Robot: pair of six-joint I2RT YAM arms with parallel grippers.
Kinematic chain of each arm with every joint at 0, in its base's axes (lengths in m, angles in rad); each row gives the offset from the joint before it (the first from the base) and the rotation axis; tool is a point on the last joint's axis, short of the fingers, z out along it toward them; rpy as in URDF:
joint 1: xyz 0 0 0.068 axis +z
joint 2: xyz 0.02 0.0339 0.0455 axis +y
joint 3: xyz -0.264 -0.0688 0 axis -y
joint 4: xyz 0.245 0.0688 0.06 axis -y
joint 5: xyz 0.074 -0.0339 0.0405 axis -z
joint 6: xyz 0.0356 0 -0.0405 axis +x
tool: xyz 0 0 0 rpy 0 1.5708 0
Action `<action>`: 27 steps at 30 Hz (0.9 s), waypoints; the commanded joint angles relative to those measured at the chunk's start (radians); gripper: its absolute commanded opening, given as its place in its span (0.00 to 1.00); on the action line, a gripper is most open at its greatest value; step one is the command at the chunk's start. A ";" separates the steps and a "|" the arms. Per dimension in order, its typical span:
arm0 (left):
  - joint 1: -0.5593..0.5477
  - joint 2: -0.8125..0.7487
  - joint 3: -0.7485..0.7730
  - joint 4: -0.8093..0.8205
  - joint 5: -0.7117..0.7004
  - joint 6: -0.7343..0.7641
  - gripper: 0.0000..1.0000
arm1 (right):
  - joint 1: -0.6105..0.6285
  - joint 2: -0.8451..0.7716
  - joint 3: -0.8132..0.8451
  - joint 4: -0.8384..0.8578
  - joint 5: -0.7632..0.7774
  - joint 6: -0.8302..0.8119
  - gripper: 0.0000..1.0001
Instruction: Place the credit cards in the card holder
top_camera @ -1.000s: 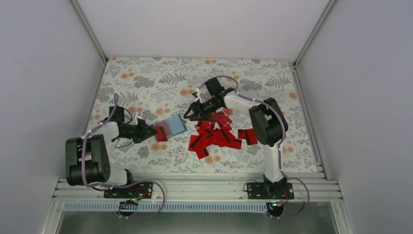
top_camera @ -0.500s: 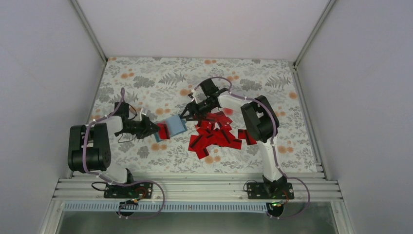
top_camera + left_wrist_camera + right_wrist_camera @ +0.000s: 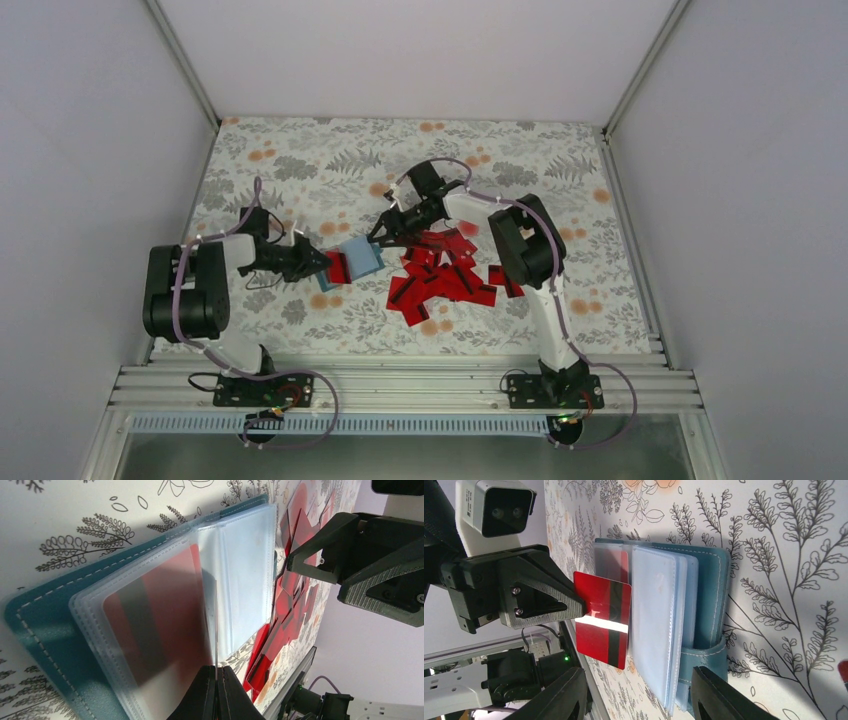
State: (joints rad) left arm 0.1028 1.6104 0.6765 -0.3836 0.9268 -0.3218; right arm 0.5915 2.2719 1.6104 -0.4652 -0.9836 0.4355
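Observation:
The teal card holder (image 3: 362,257) lies open on the floral table, its clear sleeves (image 3: 240,570) fanned up. My left gripper (image 3: 308,263) is shut on one red credit card (image 3: 602,625), which shows edge-on in the left wrist view (image 3: 216,625). The card's edge is at the sleeves' opening. Another red card (image 3: 612,565) sits inside a sleeve. My right gripper (image 3: 384,233) is open and hovers over the holder's far side, its fingers (image 3: 719,695) straddling the strap end (image 3: 704,655). The loose red cards (image 3: 447,275) lie in a pile to the right of the holder.
The table has white walls on three sides and a metal rail (image 3: 400,385) at the near edge. My two grippers face each other closely across the holder. My right arm's elbow (image 3: 520,245) is above the card pile.
My left gripper has moved right with the red card up to the holder. My right gripper has moved left and down to the holder's far edge.

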 commanded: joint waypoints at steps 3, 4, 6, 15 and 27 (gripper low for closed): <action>-0.016 0.018 0.020 0.049 0.031 0.009 0.02 | 0.009 0.032 0.022 -0.021 -0.018 -0.027 0.53; -0.017 0.023 0.022 0.048 0.028 0.010 0.02 | 0.010 0.033 0.020 -0.021 -0.017 -0.028 0.53; -0.018 0.032 0.020 0.057 0.033 0.008 0.02 | 0.009 0.034 0.016 -0.019 -0.018 -0.029 0.53; -0.023 0.056 0.042 0.063 0.038 0.016 0.02 | 0.008 0.046 0.015 -0.019 -0.025 -0.029 0.53; -0.023 0.083 0.045 0.101 0.049 0.007 0.02 | 0.008 0.063 0.019 -0.031 -0.032 -0.038 0.52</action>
State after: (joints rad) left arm 0.0818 1.6806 0.7090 -0.3237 0.9504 -0.3248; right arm 0.5915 2.3093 1.6123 -0.4728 -1.0058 0.4164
